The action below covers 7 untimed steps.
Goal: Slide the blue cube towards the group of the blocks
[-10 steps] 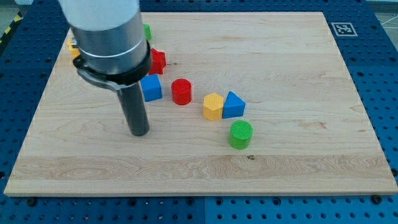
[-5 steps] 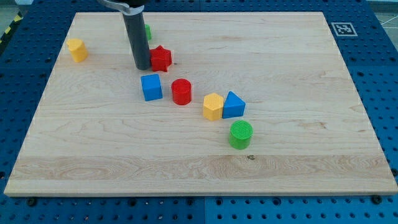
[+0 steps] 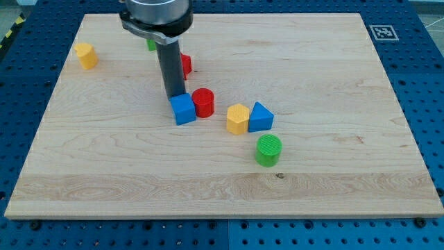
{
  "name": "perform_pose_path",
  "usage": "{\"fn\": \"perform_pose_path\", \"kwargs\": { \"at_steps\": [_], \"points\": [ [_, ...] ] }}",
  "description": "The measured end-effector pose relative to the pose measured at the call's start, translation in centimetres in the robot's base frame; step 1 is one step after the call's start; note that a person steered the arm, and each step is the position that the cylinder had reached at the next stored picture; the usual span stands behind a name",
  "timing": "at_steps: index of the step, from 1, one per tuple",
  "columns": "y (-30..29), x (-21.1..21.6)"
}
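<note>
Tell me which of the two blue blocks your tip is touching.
The blue cube, beside the red cylinder; my tip sits at its top edge. The blue triangular block lies farther right, untouched.

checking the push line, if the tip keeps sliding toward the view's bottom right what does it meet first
My tip sits at the top-left edge of the blue cube, apparently touching it, so the cube comes first. The cube already seems to be against the red cylinder, with the yellow block farther along; depth is uncertain.
</note>
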State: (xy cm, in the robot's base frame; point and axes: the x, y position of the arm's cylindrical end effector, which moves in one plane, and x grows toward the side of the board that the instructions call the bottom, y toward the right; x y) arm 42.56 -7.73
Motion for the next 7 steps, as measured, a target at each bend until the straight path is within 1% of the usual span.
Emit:
{"fn": "perform_pose_path", "kwargs": {
  "at_steps": [2,3,4,5,6,7],
  "points": [
    [2.0,0.0],
    [2.1,1.7],
    [2.1,2.1],
    [2.1,0.4],
    [0.5,-0.3],
    [-1.6,2.2]
  ]
}}
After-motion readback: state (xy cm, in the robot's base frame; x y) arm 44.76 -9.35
